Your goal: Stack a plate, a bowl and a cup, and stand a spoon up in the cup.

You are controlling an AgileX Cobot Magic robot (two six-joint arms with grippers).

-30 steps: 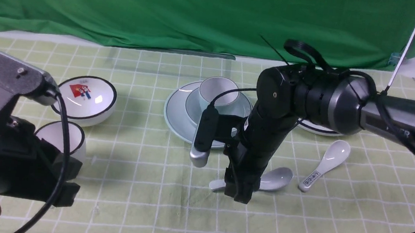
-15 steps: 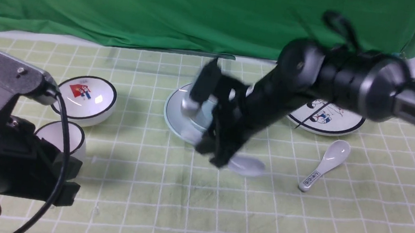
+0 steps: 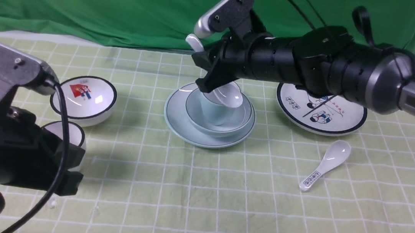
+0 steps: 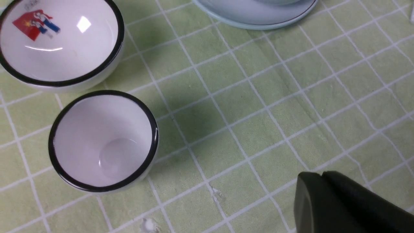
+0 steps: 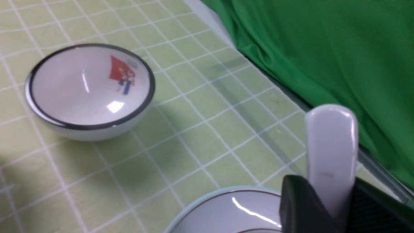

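The pale blue-green plate (image 3: 176,123) lies mid-table with the bowl (image 3: 244,116) on it and the cup (image 3: 215,113) standing in the bowl. My right gripper (image 3: 212,68) hangs just above the cup, shut on the plain spoon (image 3: 229,95). The spoon's scoop is at the cup's mouth and its handle slants up past the fingers. In the right wrist view the spoon (image 5: 331,142) sticks out between the two fingers of the right gripper (image 5: 330,200), over the plate (image 5: 207,207). My left gripper (image 4: 321,176) is shut on nothing, well above the cloth.
At the left are a black-rimmed bowl with a red picture (image 3: 85,96) and a black-rimmed cup (image 3: 65,134), close to my left arm. A cartoon plate (image 3: 320,109) and a printed spoon (image 3: 326,160) lie at the right. Green cloth (image 3: 126,4) hangs behind.
My right gripper closed on the plain spoon lying on the cloth, lifted it and swung it up and back over the cup. The left arm has hardly moved.
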